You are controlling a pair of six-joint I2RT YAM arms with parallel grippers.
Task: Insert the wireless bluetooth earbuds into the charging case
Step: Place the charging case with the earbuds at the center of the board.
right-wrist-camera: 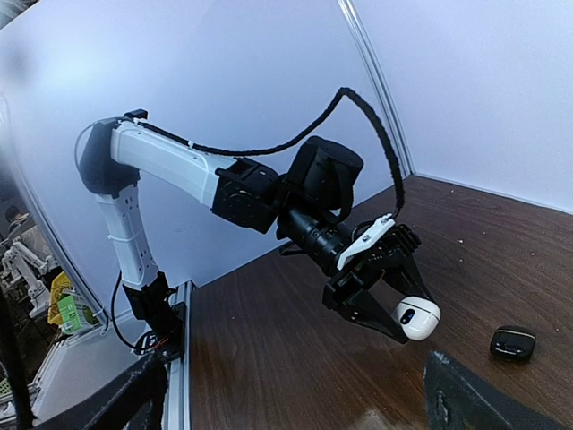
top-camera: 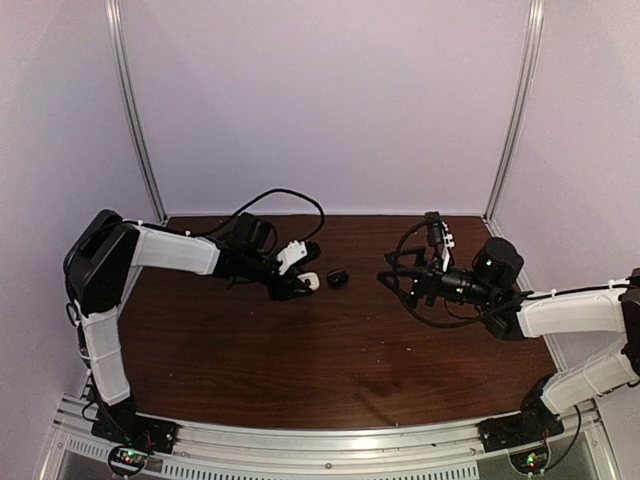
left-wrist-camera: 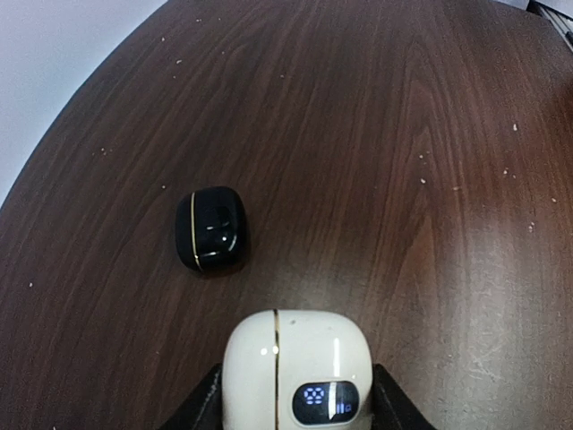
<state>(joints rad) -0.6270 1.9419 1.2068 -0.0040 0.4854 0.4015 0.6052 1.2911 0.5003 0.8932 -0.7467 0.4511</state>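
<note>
Charging cases: two, one white case [top-camera: 309, 282] and one black case [top-camera: 336, 277], side by side left of centre. Robot arms: two, left arm [top-camera: 170, 250] and right arm [top-camera: 565, 312]. Table [top-camera: 330, 360]: one.

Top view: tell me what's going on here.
The left gripper is clamped on a closed white charging case with a lit display, low over the table. A closed black case lies on the wood just beside it. The right gripper hangs open and empty off to the side. No earbuds are in sight.
</note>
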